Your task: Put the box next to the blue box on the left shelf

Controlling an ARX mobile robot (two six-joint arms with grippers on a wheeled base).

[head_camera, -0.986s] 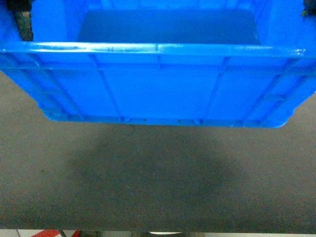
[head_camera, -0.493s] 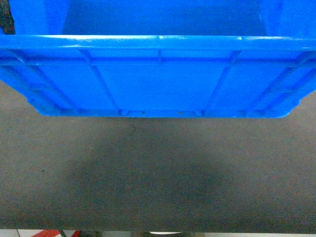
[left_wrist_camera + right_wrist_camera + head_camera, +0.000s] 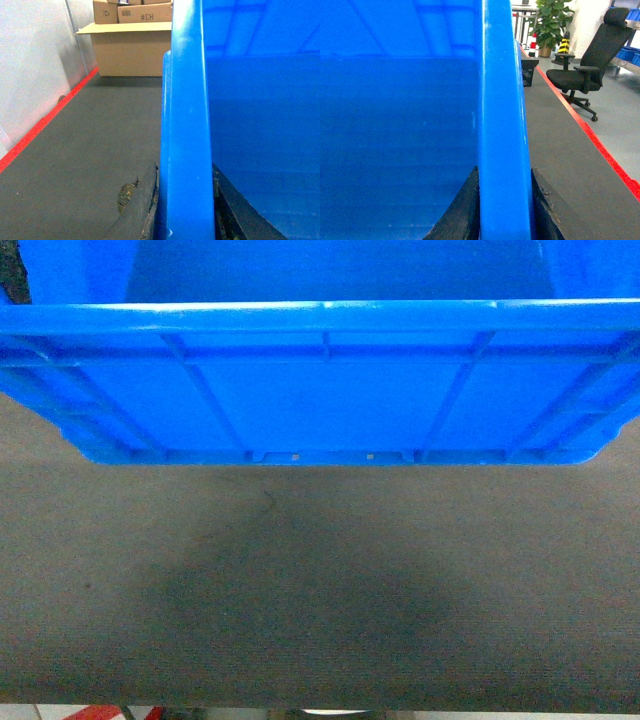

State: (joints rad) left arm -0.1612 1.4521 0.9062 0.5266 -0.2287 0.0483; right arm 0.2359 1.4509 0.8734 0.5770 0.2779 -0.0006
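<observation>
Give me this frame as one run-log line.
phase: carry | box: held off grey floor | left gripper: shut on rim | right gripper: shut on rim | shelf: not visible

A grey carpeted floor [image 3: 320, 580] carries everything here. A red line [image 3: 47, 117] runs along its left edge beside a white wall, with stacked cardboard boxes [image 3: 131, 42] at the far end. Past the red line [image 3: 590, 135] along its right edge stand a black office chair [image 3: 590, 70] and a potted plant [image 3: 551, 25].

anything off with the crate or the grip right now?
Nothing stands out. The box hangs level above the grey floor, left gripper and right gripper each clamped over a side rim. Pads look worn and scuffed; no cracks, nothing spilled.
</observation>
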